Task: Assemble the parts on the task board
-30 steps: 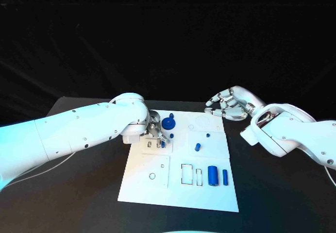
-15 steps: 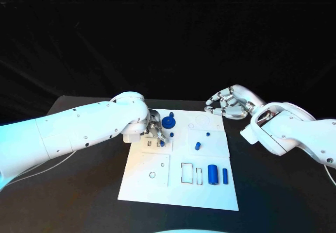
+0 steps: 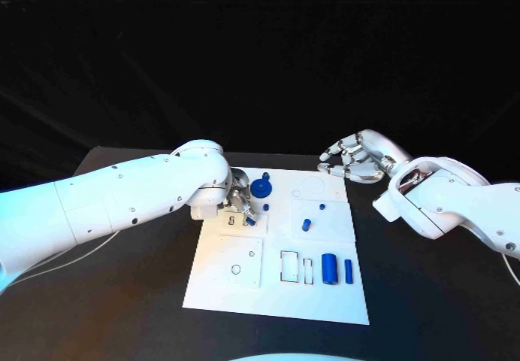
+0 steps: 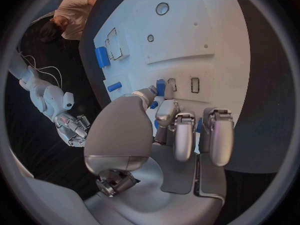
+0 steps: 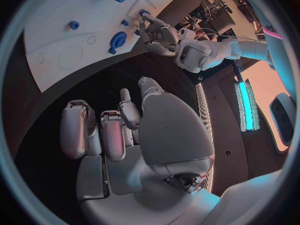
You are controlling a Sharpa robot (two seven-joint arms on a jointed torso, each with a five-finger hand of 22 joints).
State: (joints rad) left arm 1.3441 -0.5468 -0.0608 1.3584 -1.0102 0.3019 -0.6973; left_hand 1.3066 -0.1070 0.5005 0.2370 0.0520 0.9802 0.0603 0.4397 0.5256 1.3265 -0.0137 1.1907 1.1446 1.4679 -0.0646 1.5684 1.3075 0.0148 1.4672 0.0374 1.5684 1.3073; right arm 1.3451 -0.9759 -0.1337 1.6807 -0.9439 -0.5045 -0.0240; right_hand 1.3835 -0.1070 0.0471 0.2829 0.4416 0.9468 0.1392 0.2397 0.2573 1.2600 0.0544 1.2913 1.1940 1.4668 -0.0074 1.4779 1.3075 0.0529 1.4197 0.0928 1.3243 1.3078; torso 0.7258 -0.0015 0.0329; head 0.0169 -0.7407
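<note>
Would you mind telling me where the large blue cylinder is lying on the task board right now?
In the head view, the large blue cylinder lies in the near right part of the task board, between a thin white slot and a slimmer blue cylinder.

A black table (image 3: 125, 301) fills the lower half of the frame in the head view, its far edge running across the middle of the frame. Its dark top also shows at the right of the left wrist view (image 4: 265, 105) and at the left of the right wrist view (image 5: 69, 82). Behind the table hangs a black cloth (image 3: 260, 68), creased, covering the upper half of the frame. At the lower left a thin white cable (image 3: 68, 257) lies slantwise on the table.
</note>
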